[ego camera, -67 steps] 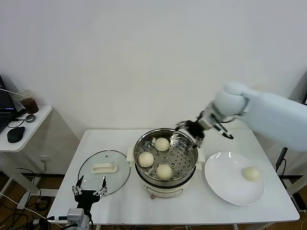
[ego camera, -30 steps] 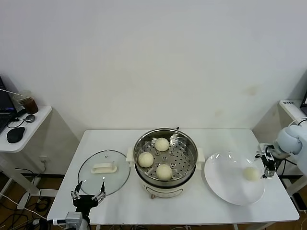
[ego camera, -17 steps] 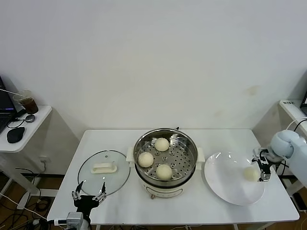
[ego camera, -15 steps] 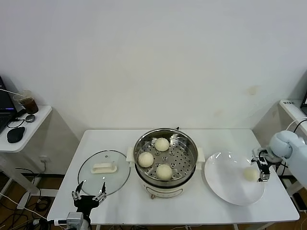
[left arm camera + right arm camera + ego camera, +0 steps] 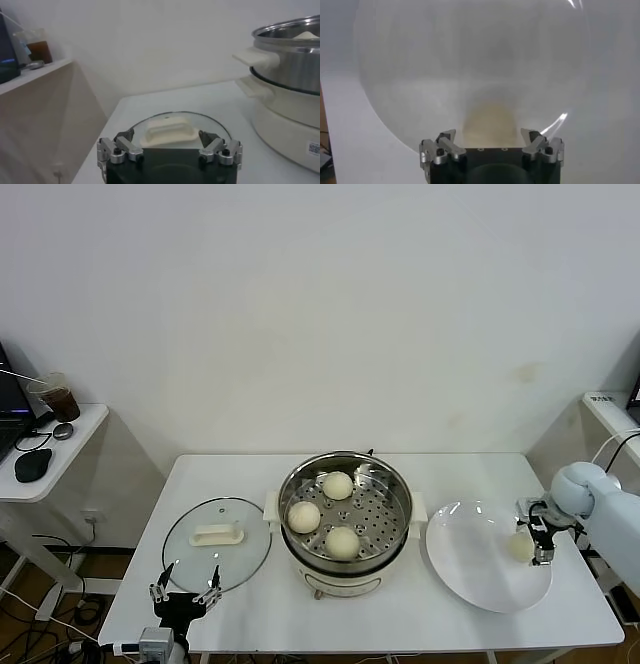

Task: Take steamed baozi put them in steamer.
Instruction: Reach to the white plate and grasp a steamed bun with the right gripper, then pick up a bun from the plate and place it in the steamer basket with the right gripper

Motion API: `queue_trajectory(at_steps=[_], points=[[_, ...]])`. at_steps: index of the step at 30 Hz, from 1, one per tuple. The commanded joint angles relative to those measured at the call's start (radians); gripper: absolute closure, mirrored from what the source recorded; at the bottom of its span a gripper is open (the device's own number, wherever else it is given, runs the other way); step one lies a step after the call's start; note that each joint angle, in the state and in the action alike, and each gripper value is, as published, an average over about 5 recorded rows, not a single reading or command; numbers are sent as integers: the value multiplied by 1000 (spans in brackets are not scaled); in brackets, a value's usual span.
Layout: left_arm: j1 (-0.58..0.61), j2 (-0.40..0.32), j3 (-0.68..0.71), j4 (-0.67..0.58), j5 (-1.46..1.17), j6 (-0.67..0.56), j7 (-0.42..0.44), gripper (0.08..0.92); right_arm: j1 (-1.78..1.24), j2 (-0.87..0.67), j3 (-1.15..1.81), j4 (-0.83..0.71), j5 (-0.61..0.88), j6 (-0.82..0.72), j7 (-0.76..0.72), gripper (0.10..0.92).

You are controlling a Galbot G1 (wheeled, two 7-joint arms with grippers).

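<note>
The steamer [image 5: 372, 514] stands mid-table with three baozi inside: one at the back [image 5: 338, 485], one on the left [image 5: 304, 516] and one at the front [image 5: 343, 542]. A fourth baozi [image 5: 518, 549] lies on the white plate [image 5: 470, 574] to the right. My right gripper [image 5: 534, 535] is open, low over the plate's right side. In the right wrist view the baozi [image 5: 491, 120] sits just ahead of the open gripper [image 5: 492, 139], between the fingertips' line. My left gripper [image 5: 183, 594] is open and empty at the front left, near the glass lid [image 5: 217, 534].
The left wrist view shows the left gripper [image 5: 169, 145], the lid [image 5: 170, 131] just ahead of it and the steamer's side [image 5: 295, 65]. A small side table [image 5: 50, 449] with a cup and mouse stands to the left. The right gripper is near the table's right edge.
My right arm swung from over the steamer out to the right, then drew in low over the plate up to the last baozi. The left gripper barely moved.
</note>
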Motion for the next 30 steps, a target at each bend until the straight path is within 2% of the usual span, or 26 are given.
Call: queue_trajectory(at_steps=[1, 10, 19, 22, 30], points=[[0, 1, 0, 1, 0, 0, -1, 177, -3, 14, 1, -16, -23, 5, 3, 203], [-2, -1, 3, 3, 1, -1, -2, 177, -2, 21, 4, -25, -29, 1, 5, 211], [-3, -5, 5, 1, 4, -1, -4, 177, 23, 24, -5, -29, 7, -2, -4, 418], [-3, -6, 6, 0, 7, -2, -5, 177, 55, 6, -35, -9, 72, -13, -15, 457], [-10, -11, 14, -10, 18, -4, -10, 177, 313, -51, -295, 136, 344, -115, -37, 465]])
